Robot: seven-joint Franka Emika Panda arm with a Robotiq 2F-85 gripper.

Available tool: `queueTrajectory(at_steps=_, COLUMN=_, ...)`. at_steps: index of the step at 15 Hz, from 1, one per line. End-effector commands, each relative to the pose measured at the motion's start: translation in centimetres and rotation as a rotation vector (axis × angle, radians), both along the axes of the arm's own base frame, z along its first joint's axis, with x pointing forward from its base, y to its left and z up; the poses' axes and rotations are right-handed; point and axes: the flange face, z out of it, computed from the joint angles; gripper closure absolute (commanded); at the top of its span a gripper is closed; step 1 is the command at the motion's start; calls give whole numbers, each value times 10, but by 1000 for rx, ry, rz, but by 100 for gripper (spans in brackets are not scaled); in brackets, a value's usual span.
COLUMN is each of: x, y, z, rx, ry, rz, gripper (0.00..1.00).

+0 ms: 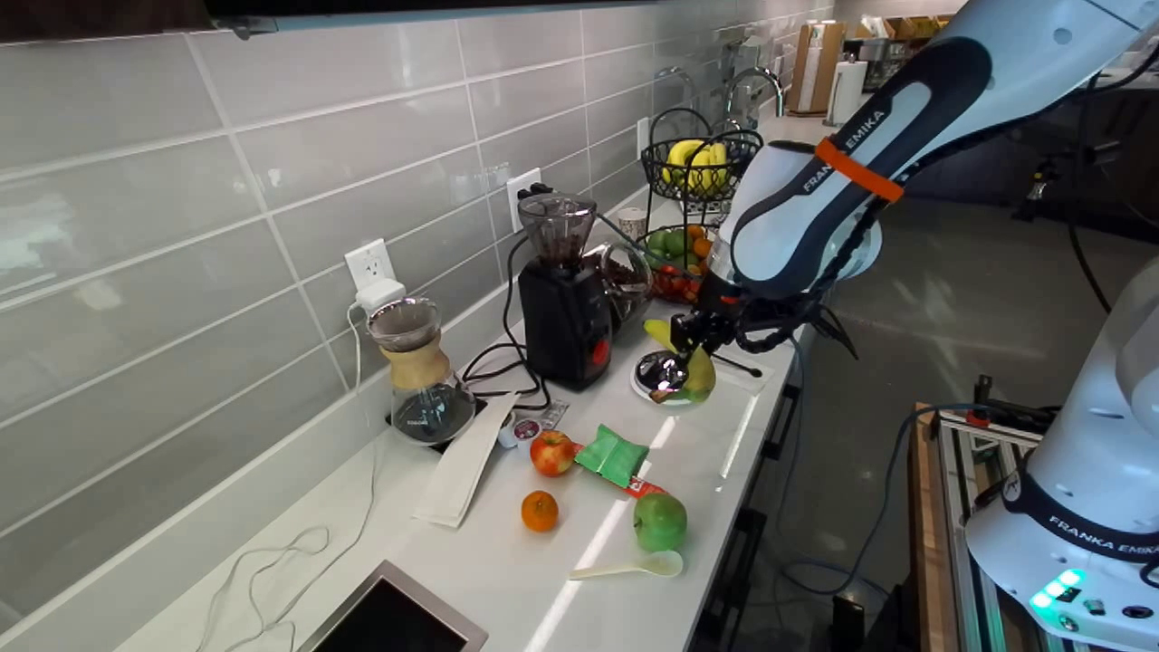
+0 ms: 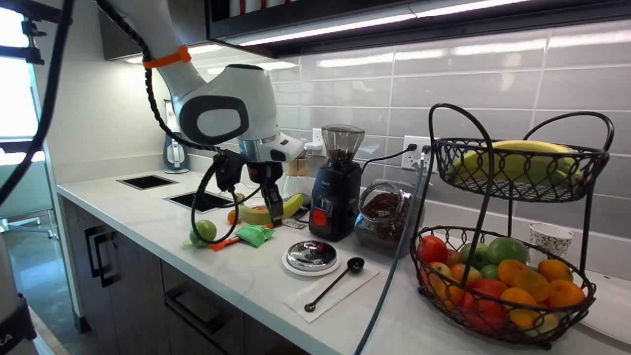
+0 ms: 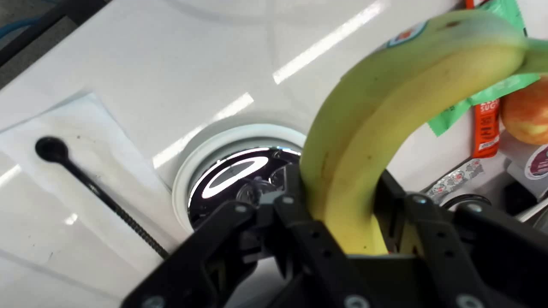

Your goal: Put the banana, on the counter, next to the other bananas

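Observation:
The banana (image 3: pixel 359 128), curved and yellow-green with a sticker, is held in my gripper (image 3: pixel 340 184) in the wrist view. The fingers are shut on it near its middle. In both exterior views the banana (image 2: pixel 254 215) (image 1: pixel 699 373) hangs above the white counter (image 2: pixel 236 268), partly hidden by the gripper (image 2: pixel 275 214). In an exterior view it appears over a silver lid on a white dish (image 1: pixel 639 391). The other bananas (image 1: pixel 695 167) lie as a bunch in the upper wire basket; they also show in an exterior view (image 2: pixel 535 146). They are out of the wrist view.
The two-tier black wire basket (image 2: pixel 517 198) holds fruit below. A black coffee grinder (image 2: pixel 335 195) and a tilted jar of beans (image 2: pixel 382 217) stand by the wall. A black scoop (image 2: pixel 333 288), green packet (image 2: pixel 255 235) and green apple (image 2: pixel 203 233) lie on the counter. A blue cable (image 2: pixel 394 261) hangs across.

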Motion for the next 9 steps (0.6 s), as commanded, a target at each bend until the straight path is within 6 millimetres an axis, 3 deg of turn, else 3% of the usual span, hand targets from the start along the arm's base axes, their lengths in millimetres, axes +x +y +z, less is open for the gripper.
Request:
queueTrajectory(at_steps=1, x=-12, y=-14, z=47, rx=-100, ry=-34, rz=18, gripper=82)
queueTrajectory(at_steps=2, x=0, y=-8, z=23, rx=-61, ry=-18, rz=28, gripper=57)
queueTrajectory(at_steps=5, x=-4, y=-17, z=45, rx=-95, ry=-46, rz=23, gripper=57)
queueTrajectory(at_steps=9, x=-9, y=-16, z=44, rx=-95, ry=-41, rz=26, gripper=57)
